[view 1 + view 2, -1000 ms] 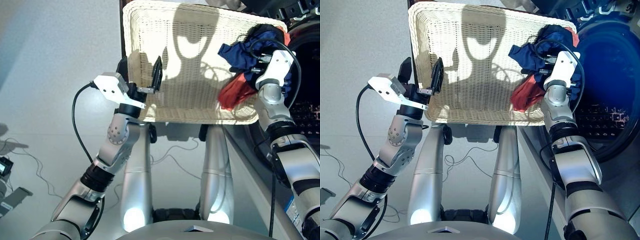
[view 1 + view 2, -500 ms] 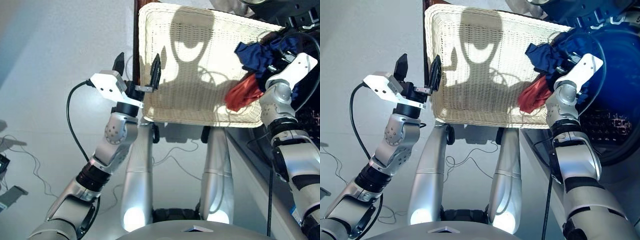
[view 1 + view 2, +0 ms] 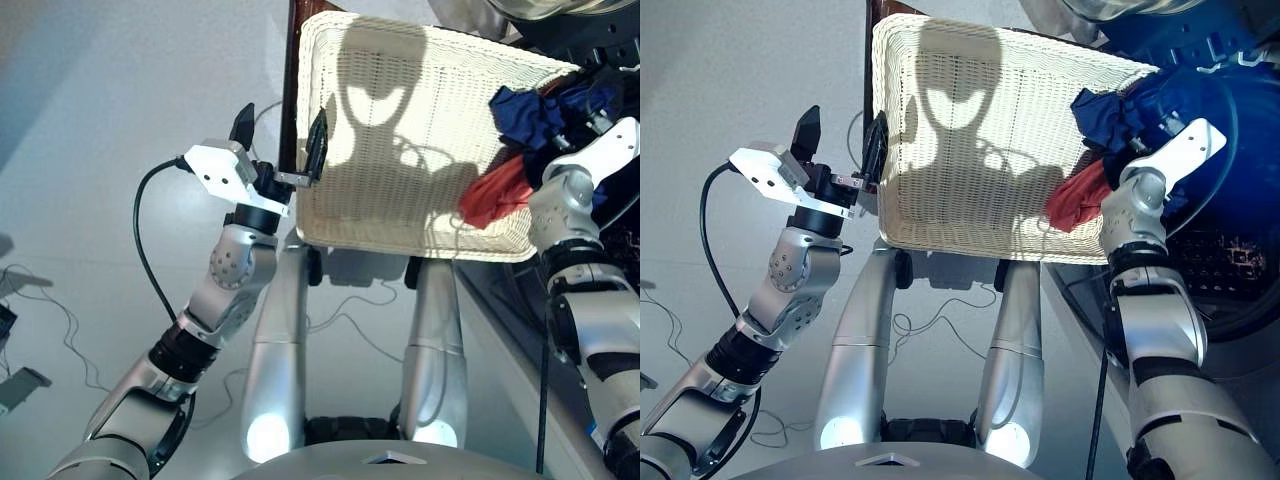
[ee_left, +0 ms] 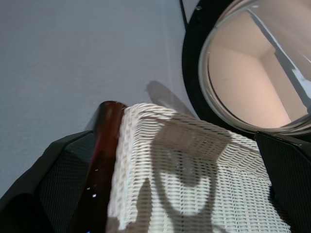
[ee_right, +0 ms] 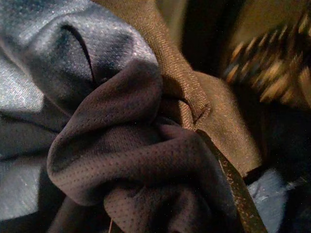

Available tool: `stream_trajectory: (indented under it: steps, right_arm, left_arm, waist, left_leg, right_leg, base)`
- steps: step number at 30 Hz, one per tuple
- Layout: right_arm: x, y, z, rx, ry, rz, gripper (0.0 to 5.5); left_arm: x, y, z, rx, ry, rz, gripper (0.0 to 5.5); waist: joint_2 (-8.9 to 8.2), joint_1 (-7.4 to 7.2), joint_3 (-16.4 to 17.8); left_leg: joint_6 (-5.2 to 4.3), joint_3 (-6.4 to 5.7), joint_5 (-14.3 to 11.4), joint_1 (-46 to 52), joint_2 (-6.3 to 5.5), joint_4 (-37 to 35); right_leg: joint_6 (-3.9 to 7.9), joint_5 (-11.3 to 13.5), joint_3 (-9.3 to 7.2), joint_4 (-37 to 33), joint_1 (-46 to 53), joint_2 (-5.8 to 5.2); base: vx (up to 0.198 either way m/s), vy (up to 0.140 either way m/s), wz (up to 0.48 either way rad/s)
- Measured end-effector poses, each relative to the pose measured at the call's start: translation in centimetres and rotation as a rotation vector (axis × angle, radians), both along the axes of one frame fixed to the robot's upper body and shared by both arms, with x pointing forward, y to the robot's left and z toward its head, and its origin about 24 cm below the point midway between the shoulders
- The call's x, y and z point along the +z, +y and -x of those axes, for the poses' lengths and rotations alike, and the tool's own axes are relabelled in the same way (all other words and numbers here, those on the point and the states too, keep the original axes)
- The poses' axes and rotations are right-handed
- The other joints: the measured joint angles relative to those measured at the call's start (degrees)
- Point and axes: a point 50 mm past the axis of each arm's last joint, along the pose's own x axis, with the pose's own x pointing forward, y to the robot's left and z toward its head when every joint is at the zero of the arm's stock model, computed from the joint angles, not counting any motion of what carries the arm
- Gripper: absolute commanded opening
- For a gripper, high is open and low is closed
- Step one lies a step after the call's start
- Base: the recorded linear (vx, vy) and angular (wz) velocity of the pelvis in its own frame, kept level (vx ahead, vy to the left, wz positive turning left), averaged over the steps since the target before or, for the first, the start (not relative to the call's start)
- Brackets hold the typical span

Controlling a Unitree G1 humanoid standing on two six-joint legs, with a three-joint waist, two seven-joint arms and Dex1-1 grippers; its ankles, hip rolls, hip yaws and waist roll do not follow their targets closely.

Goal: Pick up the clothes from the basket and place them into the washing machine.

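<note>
The cream wicker basket (image 3: 400, 150) lies in front of me. My left gripper (image 3: 282, 135) is open, one finger on each side of the basket's left rim (image 4: 121, 160). At the basket's right corner the clothes are bunched together: a navy blue one (image 3: 525, 110) above, a coral-red one (image 3: 495, 190) trailing toward the near rim. My right gripper (image 3: 585, 120) is buried in this bundle and shut on it; cloth (image 5: 121, 145) fills the right wrist view. The washing machine's dark drum opening (image 3: 1230, 220) lies just right of the bundle.
The edge of a dark brown wooden stand shows along the basket's left side, between my left fingers. The machine's round glass door (image 4: 252, 73) hangs open beyond the basket's far edge. Cables (image 3: 340, 320) trail on the grey floor below.
The basket has shifted slightly to the right. My right arm has carried the bunched clothes rightward, from inside the basket toward its right edge and the drum. The left gripper stays open at the left rim.
</note>
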Motion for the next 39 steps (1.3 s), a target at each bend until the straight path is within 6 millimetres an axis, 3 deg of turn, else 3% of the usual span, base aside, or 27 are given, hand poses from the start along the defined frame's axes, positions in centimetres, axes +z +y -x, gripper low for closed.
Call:
stream_trajectory:
  steps: [1,6,15,20,26,32,39]
  right_arm:
    - [-0.2,0.1,0.3,-0.005,-0.012,0.016,0.0]
    - [-1.2,1.4,1.3,0.038,-0.038,0.018,0.0]
    - [-3.6,2.9,3.2,0.238,-0.018,0.037,0.0]
    - [-3.9,2.5,3.6,0.15,-0.056,-0.045,0.0]
    - [-3.2,-0.2,3.5,-0.164,-0.072,-0.149,0.0]
    - [-1.8,-3.7,2.6,-0.341,-0.016,-0.126,0.0]
    - [-0.1,-8.4,3.6,-0.484,0.043,-0.135,0.0]
  left_arm:
    - [0.0,0.1,0.0,0.002,-0.003,0.006,5.5]
    - [0.0,0.4,0.0,0.013,-0.005,0.03,5.5]
    - [-0.8,1.2,0.2,0.027,0.02,0.067,5.5]
    - [-1.0,1.2,0.3,0.032,0.026,0.072,5.5]
    - [-0.9,1.6,0.2,0.065,0.031,0.091,5.5]
    - [-1.1,1.5,0.2,0.064,0.036,0.086,5.5]
    - [-1.3,1.0,0.3,0.034,0.041,0.054,5.5]
  waist:
    - [0.0,-0.85,0.0]
    - [0.03,-2.44,0.0]
    - [0.04,-2.6,0.0]
    - [0.04,-2.68,0.0]
    - [0.04,-2.48,0.0]
    - [0.07,-2.02,0.0]
    - [0.17,0.25,0.0]
  left_leg:
    - [-0.09,0.08,-0.1,0.1,0.19,0.1]
    - [-0.43,0.2,-0.2,0.4,1.06,0.1]
    - [-1.23,0.14,-0.2,0.6,1.89,-0.2]
    - [-1.52,0.13,-0.2,0.7,2.1,-0.5]
    - [-1.66,0.12,-0.2,0.7,2.11,-0.3]
    - [-1.64,0.05,-0.1,0.6,2.15,0.1]
    - [-1.75,0.06,-0.1,0.5,2.13,0.0]
  right_leg:
    - [0.0,0.0,0.09,0.1,0.0,0.22]
    - [-0.67,0.0,0.19,0.1,0.0,1.13]
    - [-1.53,-0.5,0.19,1.0,-0.7,1.71]
    - [-1.81,-0.7,0.17,1.2,-0.9,2.09]
    - [-1.6,-0.6,0.15,1.4,-0.9,2.11]
    - [-1.91,-0.7,0.21,1.9,-1.1,2.02]
    - [-1.93,-0.7,0.19,1.8,-1.2,1.98]
  base:
    - [0.0,0.0,0.0]
    - [0.0,0.0,0.0]
    - [0.0,0.0,0.0]
    - [0.0,0.0,0.0]
    - [0.0,0.0,0.0]
    - [0.0,0.0,0.0]
    - [0.0,0.0,0.0]
